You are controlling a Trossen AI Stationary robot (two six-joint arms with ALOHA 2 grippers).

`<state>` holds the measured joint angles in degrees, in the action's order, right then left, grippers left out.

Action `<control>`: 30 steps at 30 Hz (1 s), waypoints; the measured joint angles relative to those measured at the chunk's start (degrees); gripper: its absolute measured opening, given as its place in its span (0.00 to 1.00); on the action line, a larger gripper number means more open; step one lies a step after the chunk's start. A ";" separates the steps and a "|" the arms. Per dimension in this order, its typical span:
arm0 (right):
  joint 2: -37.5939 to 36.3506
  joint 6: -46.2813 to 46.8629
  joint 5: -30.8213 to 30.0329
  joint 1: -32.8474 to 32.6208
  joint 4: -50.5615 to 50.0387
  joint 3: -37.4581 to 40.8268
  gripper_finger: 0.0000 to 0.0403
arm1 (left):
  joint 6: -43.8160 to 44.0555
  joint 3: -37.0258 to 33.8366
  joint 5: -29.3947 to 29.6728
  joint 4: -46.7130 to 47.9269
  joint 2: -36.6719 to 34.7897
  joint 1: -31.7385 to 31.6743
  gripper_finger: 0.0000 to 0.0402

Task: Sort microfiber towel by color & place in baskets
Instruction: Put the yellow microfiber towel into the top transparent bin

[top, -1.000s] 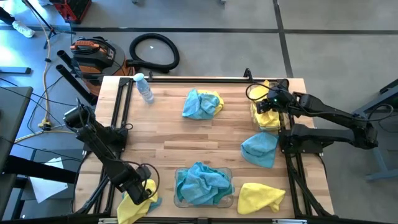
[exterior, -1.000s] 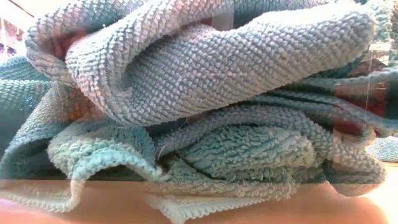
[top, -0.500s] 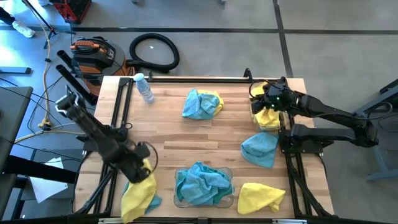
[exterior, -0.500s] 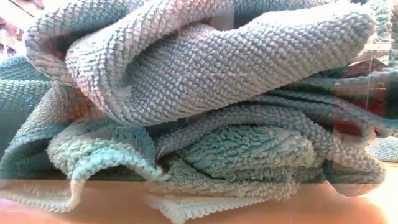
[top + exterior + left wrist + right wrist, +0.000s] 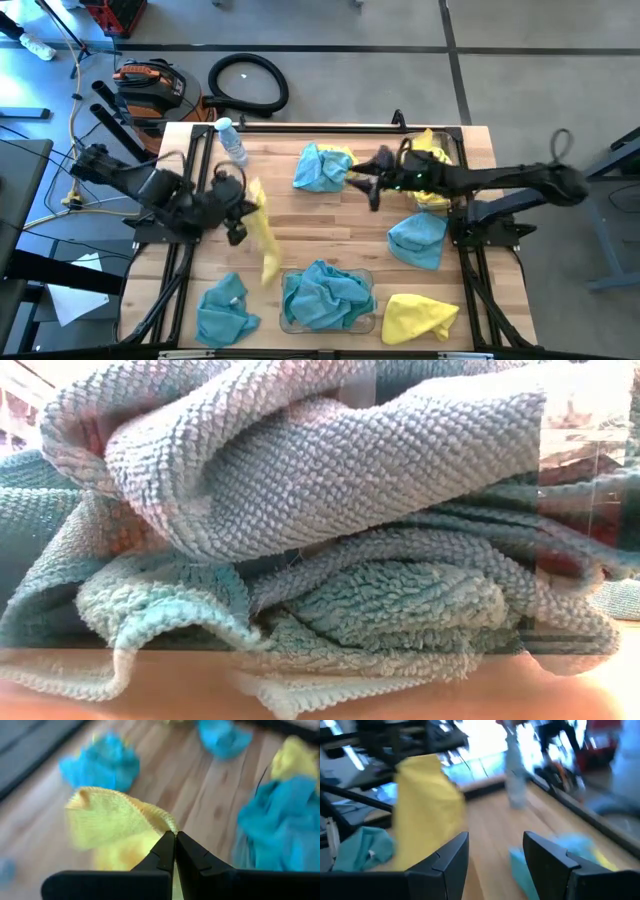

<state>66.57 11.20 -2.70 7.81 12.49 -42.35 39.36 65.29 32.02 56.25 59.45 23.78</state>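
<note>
Carrying 1 yellow towel [image 5: 262,232] above the worktop [image 5: 330,215], the left claw [image 5: 237,212] is clenched on the cloth's upper corner, so the rest is hanging down toward 6 o'clock; the left wrist view shows the 2 fingers pinched together on its hem. This looks like the transport step of the sort: a yellow cloth is lifted clear at about 9 o'clock of the worktop's middle and is not yet in a bin.

The right claw [image 5: 366,184] is reaching in from 3 o'clock with its fingers spread and nothing between them, hovering just beside the mixed teal-and-yellow pile [image 5: 324,166] at 12 o'clock.

1 clear basket [image 5: 327,296] at 6 o'clock is holding only teal cloths, and the low view is filled by that same teal heap. The other basket [image 5: 432,175], at about 2 o'clock, is holding yellow ones. Loose on the worktop are a teal towel [image 5: 226,310] at 7 o'clock, another teal towel [image 5: 417,239] at 4 o'clock and a second yellow towel [image 5: 418,316] at 5 o'clock.

Judging by colour, the held cloth belongs in the far basket at 2 o'clock, well apart from the left arm. The next move probably calls for a long carry across the worktop or a handover to the right claw, keeping the dangling tail clear of the teal basket below it.
</note>
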 joint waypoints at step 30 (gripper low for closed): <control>39.45 -14.13 -3.74 -6.47 -14.01 -37.15 0.47 | -25.50 0.84 -22.62 -31.77 4.88 -23.14 0.00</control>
<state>106.02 -2.93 -6.44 1.34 -1.51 -79.50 13.86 66.13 9.40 24.48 64.33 0.64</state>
